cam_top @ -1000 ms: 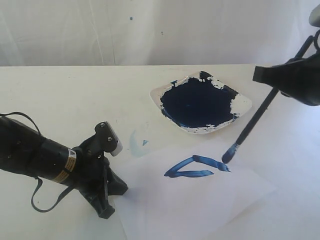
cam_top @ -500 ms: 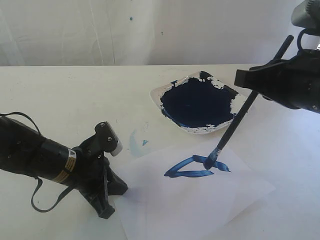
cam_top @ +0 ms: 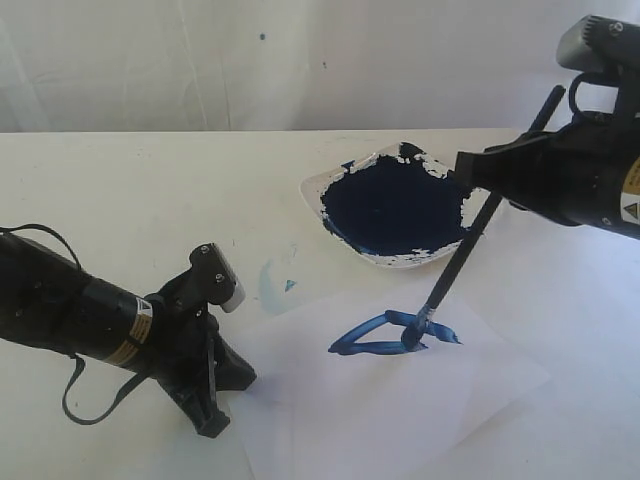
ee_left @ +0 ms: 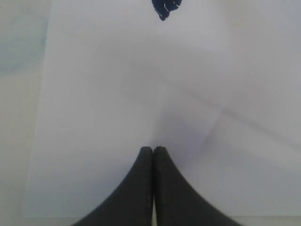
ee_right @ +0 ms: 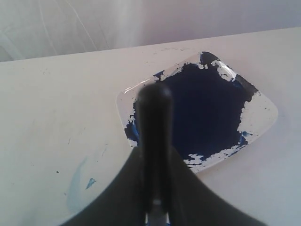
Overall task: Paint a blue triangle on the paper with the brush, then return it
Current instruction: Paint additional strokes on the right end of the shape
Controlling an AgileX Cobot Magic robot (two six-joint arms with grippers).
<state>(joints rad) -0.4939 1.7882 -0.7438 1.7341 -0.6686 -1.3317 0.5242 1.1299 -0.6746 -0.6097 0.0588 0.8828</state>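
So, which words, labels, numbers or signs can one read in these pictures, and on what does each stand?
No words or numbers are readable.
Yellow-and-white sticker on the black left arm: too small and blurred.
Yellow warning-triangle sticker on the black right arm: print unreadable.
White paper sheet, black-handled paintbrush, white paint dish: no writing seen.

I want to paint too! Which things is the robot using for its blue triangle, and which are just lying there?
For the job:
brush, held in the right claw
paper, with the left claw on it
blue triangle
paint dish

Just there:
pale blue smudge on the table
white backdrop
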